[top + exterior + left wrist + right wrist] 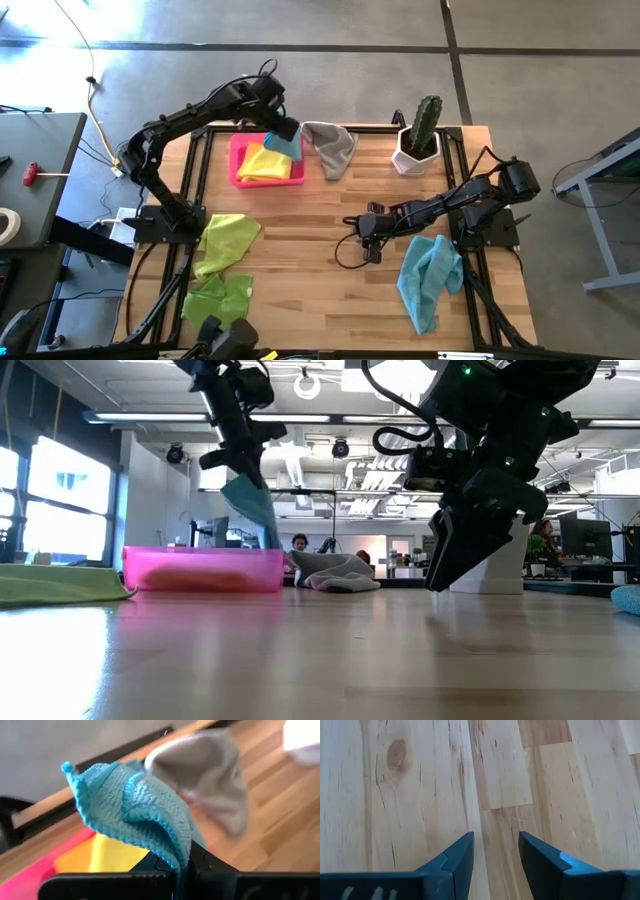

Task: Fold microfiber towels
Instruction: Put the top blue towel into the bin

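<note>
Blue towel (283, 143) hangs pinched in the left gripper (287, 131) over the pink tray (240, 176), where a yellow towel (262, 163) lies. Right gripper (368, 243) spread, empty, mid-table. Grey (332, 146), lime (226, 238), green (222, 297) and second blue (428, 277) towels lie crumpled, seemingly unfolded.

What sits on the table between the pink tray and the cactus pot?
In the high view, the crumpled grey towel lies between the pink tray and the white cactus pot, beside the tray's right edge; bare wood separates it from the pot.
</note>
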Controlling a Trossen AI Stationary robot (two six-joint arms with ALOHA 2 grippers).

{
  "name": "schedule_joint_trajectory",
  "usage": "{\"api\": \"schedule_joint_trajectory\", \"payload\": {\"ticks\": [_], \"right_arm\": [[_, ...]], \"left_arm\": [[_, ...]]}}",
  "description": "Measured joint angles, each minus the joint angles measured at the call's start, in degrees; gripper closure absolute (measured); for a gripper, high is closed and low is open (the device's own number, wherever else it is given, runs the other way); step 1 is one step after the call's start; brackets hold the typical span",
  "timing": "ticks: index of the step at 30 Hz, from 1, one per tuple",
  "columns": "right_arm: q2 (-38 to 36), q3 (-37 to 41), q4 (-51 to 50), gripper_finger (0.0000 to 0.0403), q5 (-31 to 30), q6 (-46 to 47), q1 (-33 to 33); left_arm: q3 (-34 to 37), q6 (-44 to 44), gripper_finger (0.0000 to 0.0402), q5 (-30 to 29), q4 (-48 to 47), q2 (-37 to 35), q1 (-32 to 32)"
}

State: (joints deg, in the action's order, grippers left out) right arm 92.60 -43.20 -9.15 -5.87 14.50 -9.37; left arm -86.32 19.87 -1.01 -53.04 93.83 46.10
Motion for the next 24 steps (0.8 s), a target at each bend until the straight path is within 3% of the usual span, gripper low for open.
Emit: {"api": "schedule_joint_trajectory", "payload": {"ticks": [6, 16, 24], "right_arm": [[0.0, 0.0, 0.0, 0.0254, 0.0, 0.0, 0.0], [0.0, 0.0, 0.0, 0.0254, 0.0, 0.0, 0.0], [0.0, 0.0, 0.0, 0.0254, 0.0, 0.0, 0.0]], "left_arm": [[3.2, -1.0, 0.0401, -8.7, -9.1, 2.0, -0.4], [11.0, -1.6, 0.0394, -18.4, -8.3, 3.5, 1.5], [14.1, -2.0, 0.0364, -13.8, -8.9, 3.6, 1.5]]}}
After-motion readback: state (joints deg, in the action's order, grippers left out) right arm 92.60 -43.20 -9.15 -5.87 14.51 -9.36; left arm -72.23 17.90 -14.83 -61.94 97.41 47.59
